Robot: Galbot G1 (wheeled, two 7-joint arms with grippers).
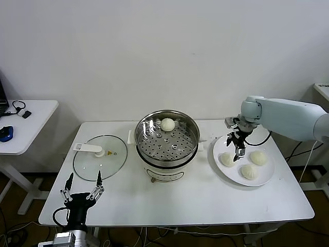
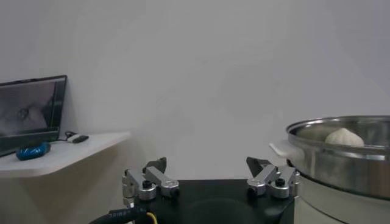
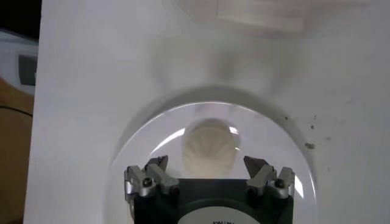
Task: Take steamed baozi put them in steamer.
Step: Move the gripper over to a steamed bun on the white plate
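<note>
I'm taking the white plate [image 1: 234, 175] as my landmark. Nearest me, well away from the plate on the far side of the table's front edge, my left gripper [image 1: 82, 188] sits parked with its fingers spread wide, empty, just in front of the glass lid [image 1: 100, 157].

On the plate I count 3 steamed baozi: 1 at the edge nearest the steamer [image 1: 226, 159], 1 toward the plate's front [image 1: 249, 171], and 1 toward its outer side [image 1: 258, 158]. I judge them light, soft and easily dented, with smooth domes that could slip (a hard pinch would squash the dough), so I'd take one low across its widest part, with a gentle close.

My right gripper [image 1: 238, 152] hangs over the plate's steamer-side half, pointing down, jaws wide and holding nothing. In the right wrist view a bun [image 3: 210, 146] lies on the plate below, centred between the 2 fingertips; I cannot tell whether they reach its sides yet.

Farther off, beside the plate toward mid-table, stands the stainless-steel steamer [image 1: 167, 149]. 1 baozi [image 1: 167, 124] already rests on its perforated tray [image 1: 169, 141], at the back.
</note>
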